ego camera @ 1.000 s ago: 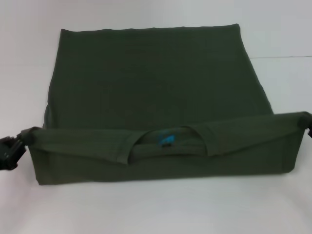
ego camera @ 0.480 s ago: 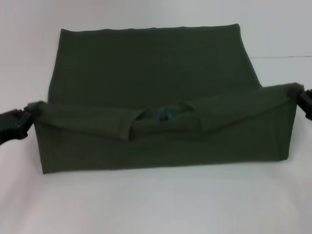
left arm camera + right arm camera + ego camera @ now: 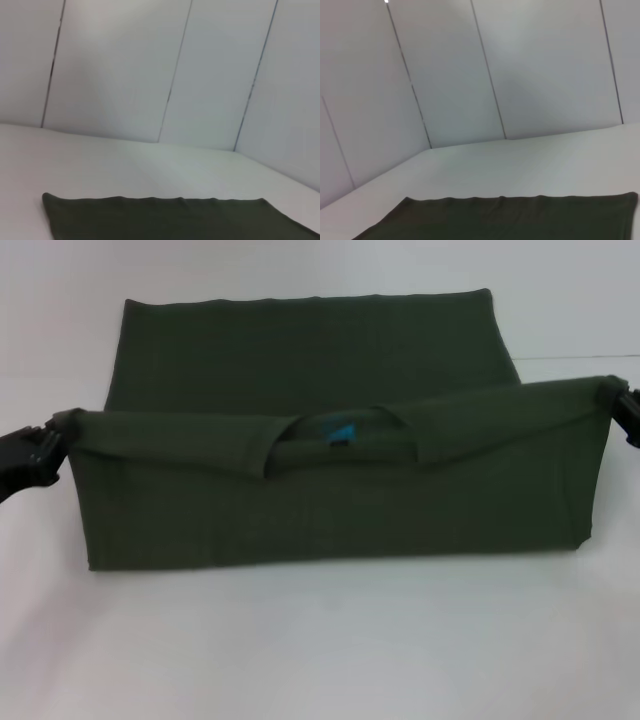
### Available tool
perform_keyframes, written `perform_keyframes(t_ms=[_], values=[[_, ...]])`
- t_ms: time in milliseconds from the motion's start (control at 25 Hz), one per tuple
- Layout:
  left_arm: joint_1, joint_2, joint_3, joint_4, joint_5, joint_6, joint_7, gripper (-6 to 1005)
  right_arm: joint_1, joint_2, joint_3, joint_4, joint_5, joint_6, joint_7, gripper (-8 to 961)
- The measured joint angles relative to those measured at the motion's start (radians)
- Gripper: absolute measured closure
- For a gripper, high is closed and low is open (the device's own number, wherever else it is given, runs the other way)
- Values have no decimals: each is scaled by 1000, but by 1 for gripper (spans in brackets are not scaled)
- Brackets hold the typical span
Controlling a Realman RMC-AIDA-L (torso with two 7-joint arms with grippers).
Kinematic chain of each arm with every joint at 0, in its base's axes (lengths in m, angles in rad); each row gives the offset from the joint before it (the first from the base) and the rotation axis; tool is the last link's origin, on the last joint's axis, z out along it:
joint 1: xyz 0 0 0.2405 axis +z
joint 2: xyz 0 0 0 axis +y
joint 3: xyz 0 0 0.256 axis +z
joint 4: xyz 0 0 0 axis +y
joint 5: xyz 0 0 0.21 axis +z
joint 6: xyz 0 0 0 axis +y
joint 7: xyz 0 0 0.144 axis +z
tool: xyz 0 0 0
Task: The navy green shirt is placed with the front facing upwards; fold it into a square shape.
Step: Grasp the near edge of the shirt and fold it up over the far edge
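While the white table (image 3: 320, 650) spreads out smooth and bare-looking in front, the navy green shirt (image 3: 300, 370) lies across its middle, soft matte cotton, the far part flat with a straight far edge. The near part is lifted into a long taut band, collar side up, neck opening sagging at centre with a small blue label (image 3: 342, 432) showing. Left gripper (image 3: 45, 450) reaches in low from the left edge, clamped on that corner of the band. Right gripper (image 3: 618, 405) comes in from the right edge, pinching the opposite corner.
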State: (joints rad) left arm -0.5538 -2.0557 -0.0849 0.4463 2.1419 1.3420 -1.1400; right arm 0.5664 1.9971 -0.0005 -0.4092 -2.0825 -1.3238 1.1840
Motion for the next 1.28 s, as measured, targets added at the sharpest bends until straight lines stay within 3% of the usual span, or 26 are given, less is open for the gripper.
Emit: perform_keyframes(t_ms=[240,520,1280], values=[[-59,-6,2,-48,-2,-151,5,935,39,7,-19,0,0,91,24,903],[-137,-29,5,-62,-22,-281,43,935,91,12,-36,34,2,215,20,903],[-258,-35,9,-120,-96,-501,130,935,189,20,-45,51,5,460,0,903]])
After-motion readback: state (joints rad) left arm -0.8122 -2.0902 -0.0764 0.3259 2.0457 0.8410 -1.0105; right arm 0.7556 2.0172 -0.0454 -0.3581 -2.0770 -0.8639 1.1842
